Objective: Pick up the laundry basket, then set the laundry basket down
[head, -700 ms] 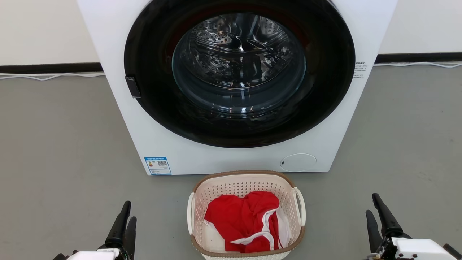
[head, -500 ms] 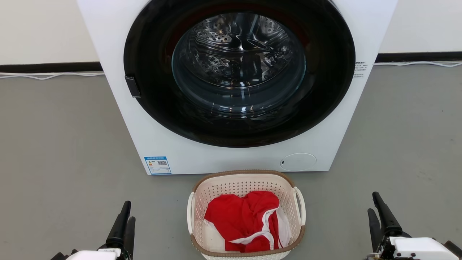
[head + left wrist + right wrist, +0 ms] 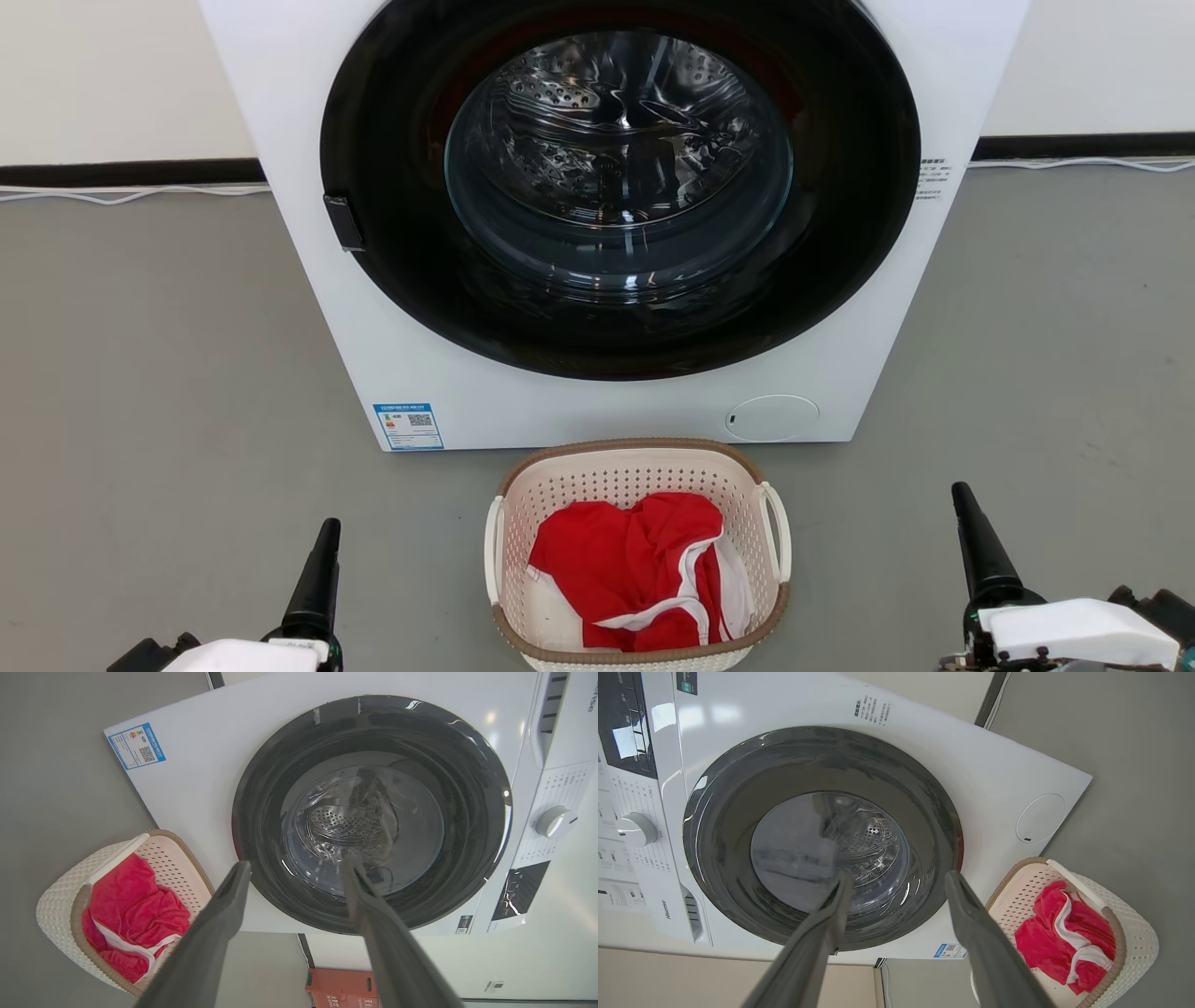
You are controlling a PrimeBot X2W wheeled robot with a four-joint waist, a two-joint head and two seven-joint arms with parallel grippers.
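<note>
On the floor (image 3: 140,373), laundry basket (image 3: 607,485): perforated cream plastic, brown woven rim.
Left gripper (image 3: 296,863): I saw fingers spread.
Right gripper (image 3: 899,877): spread too.

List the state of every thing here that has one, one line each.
laundry basket, upright on the floor, ungripped
red garment, crumpled inside the basket
washing machine door, shut
left claw, open, empty
right claw, open, empty
</note>
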